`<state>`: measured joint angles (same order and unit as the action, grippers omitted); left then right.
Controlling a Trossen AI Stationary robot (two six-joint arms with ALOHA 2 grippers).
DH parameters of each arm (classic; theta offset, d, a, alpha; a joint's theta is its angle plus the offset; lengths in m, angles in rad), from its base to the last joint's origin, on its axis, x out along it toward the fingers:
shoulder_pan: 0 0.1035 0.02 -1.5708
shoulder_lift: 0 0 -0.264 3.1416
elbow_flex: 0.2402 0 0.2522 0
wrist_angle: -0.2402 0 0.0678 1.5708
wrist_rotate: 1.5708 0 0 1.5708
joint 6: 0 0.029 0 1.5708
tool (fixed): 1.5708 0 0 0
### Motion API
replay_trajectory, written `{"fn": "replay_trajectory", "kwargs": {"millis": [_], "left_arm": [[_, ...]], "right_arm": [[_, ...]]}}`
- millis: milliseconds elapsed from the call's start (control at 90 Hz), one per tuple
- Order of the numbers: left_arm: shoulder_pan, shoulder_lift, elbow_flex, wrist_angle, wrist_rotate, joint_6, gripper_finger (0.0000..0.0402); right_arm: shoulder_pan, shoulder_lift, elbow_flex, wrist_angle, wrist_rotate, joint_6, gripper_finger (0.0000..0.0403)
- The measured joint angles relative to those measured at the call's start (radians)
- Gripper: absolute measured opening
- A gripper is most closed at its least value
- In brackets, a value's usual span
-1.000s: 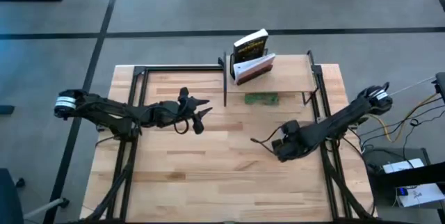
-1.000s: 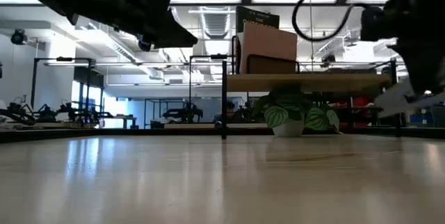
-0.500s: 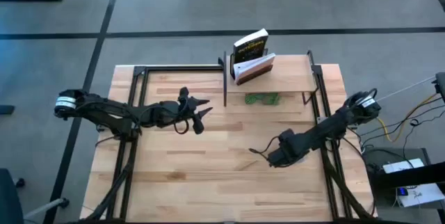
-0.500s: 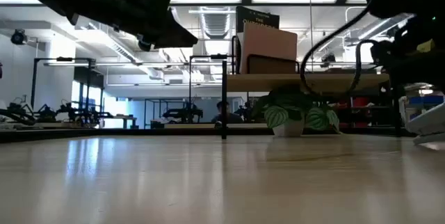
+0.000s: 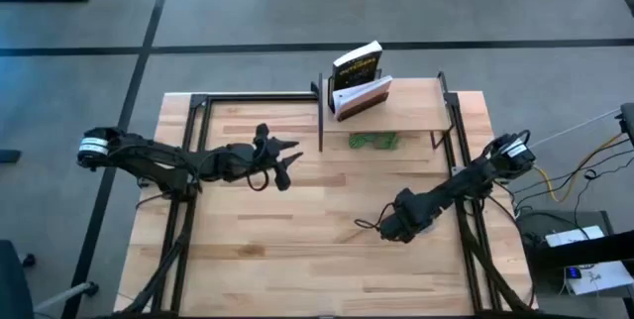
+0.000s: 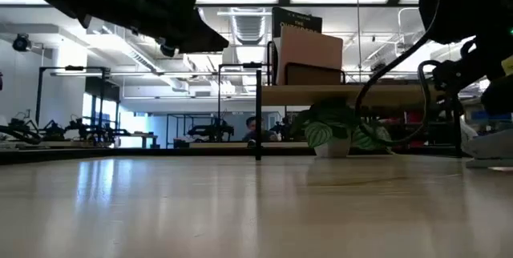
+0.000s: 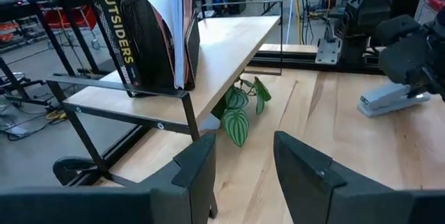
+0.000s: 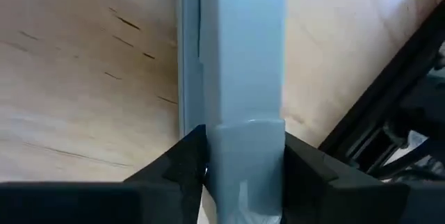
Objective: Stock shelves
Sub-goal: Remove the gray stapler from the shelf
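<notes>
Two dark fingers of your right gripper (image 8: 240, 168) clench a pale grey, flat-sided stapler (image 8: 240, 78) low over the butcher-block table (image 5: 258, 250), toward its right edge. Your left gripper (image 5: 287, 158) hangs released near the middle. At the far edge stands the shelf (image 5: 411, 111), light wood on thin black legs, carrying a book (image 7: 115, 22) lettered "OUTSIDERS".

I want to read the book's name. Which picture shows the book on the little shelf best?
The left wrist view: the book is close there, standing in a black wire rack on the shelf, and its spine reads "OUTSIDERS". The high view shows it small from above. The low view shows it side-on, far off. The right wrist view misses it.
</notes>
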<state>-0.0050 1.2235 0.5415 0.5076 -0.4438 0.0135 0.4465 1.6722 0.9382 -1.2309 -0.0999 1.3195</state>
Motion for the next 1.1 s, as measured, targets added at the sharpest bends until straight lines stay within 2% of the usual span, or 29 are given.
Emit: {"fn": "replay_trajectory", "kwargs": {"millis": [178, 311, 522, 856, 1100], "left_arm": [[0.000, 0.000, 0.000, 0.010, 0.000, 0.000, 0.0128], [0.000, 0.000, 0.000, 0.014, 0.000, 0.000, 0.0128], [0.000, 0.000, 0.000, 0.013, 0.000, 0.000, 0.0128], [0.000, 0.000, 0.000, 0.013, 0.000, 0.000, 0.0128], [0.000, 0.000, 0.000, 0.013, 0.000, 0.000, 0.0128]], "right_arm": [[-0.004, 0.000, 0.000, -0.153, 0.010, -0.015, 0.0103], [-0.007, 0.000, 0.000, -0.250, 0.028, 0.020, 0.0113], [-0.009, 0.000, 0.000, -0.150, 0.059, 0.040, 0.0146], [-0.018, 0.000, 0.000, -0.130, 0.056, 0.030, 0.0129], [-0.024, 0.000, 0.000, -0.131, 0.022, 0.011, 0.0189]]}}
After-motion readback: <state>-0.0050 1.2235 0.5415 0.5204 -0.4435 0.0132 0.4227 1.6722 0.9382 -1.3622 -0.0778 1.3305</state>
